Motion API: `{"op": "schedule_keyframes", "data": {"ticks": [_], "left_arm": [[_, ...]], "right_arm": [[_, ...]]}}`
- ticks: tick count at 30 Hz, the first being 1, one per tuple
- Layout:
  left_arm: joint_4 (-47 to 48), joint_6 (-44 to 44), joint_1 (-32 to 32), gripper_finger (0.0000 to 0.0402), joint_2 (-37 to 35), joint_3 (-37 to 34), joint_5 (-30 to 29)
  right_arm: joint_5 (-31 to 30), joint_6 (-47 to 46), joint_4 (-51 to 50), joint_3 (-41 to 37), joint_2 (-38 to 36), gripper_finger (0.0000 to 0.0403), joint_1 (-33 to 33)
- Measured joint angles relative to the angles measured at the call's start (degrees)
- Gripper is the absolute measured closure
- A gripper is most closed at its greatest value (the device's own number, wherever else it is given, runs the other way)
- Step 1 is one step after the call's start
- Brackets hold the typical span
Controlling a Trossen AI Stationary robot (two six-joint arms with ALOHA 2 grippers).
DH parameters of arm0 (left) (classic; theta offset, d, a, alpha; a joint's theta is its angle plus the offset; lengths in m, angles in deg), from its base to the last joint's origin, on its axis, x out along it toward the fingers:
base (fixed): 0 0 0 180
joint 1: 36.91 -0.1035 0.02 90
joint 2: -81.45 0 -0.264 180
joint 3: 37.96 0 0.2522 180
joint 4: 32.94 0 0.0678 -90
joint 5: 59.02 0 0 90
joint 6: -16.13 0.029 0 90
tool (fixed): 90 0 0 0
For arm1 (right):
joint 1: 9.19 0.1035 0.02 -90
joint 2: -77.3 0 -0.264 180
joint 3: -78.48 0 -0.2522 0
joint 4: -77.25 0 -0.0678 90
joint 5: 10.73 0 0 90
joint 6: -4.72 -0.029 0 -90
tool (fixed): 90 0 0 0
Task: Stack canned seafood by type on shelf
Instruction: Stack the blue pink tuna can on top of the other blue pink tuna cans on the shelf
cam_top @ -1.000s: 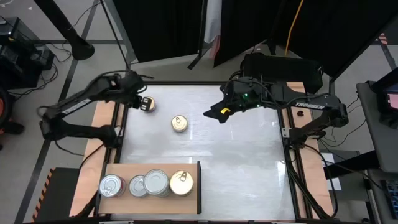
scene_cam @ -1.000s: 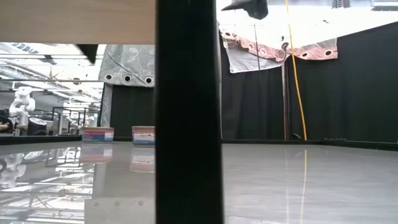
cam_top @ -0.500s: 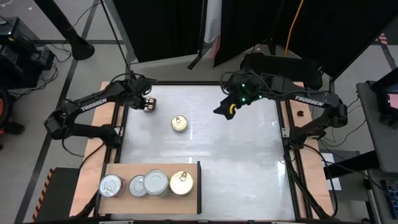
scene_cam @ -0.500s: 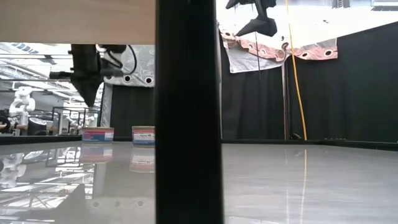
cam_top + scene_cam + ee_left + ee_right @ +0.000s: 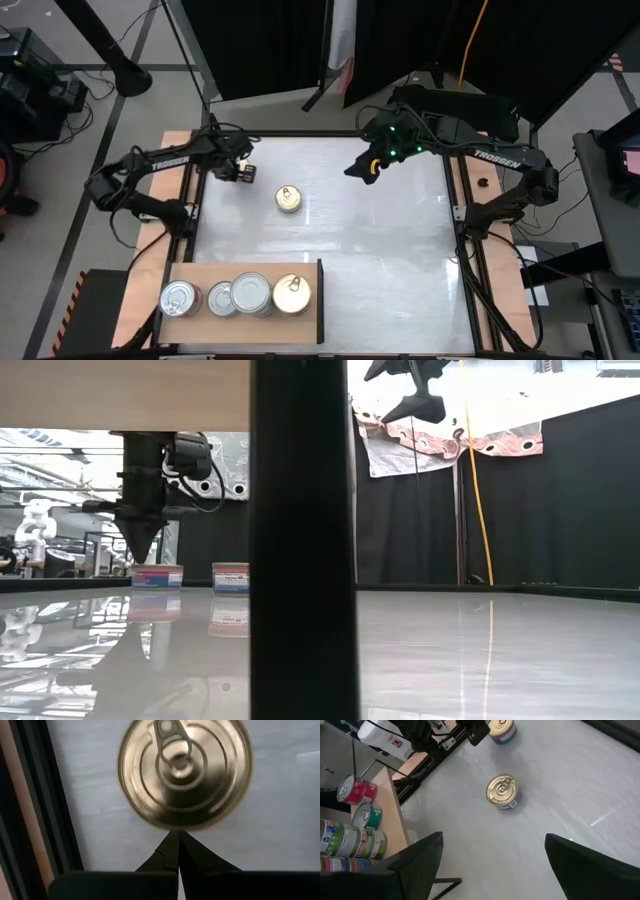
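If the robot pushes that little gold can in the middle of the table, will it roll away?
Probably not: the gold can sits flat on its base, so it should slide. The white table looks glossy, so it may slide easily. Being low and wide, it seems unlikely to tip.

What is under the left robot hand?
A gold-lidded can sits on the white table just below the left gripper, whose fingers are shut together above it, not touching. The can's label side is hidden from that camera.
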Motion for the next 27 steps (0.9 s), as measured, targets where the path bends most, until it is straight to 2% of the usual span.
{"op": "schedule_keyframes", "data": {"ticks": [4, 13, 27], "left_arm": [[-2.1, 1.2, 0.0, 0.0401, 1.1, 0.0, -1.3], [-2.0, 1.2, 0.4, 0.0401, 0.0, 0.1, -0.2], [-1.1, 2.4, 1.2, 0.0401, 4.0, 0.3, -0.5]], "right_arm": [[0.0, -0.9, 0.0, 0.0, 0.0, 0.0062, 0.1], [0.0, -2.1, 0.1, 0.0, 0.0, 0.0062, 0.2], [-0.1, -1.8, 1.4, 0.0, 0.0, 0.0062, 0.2]]}}
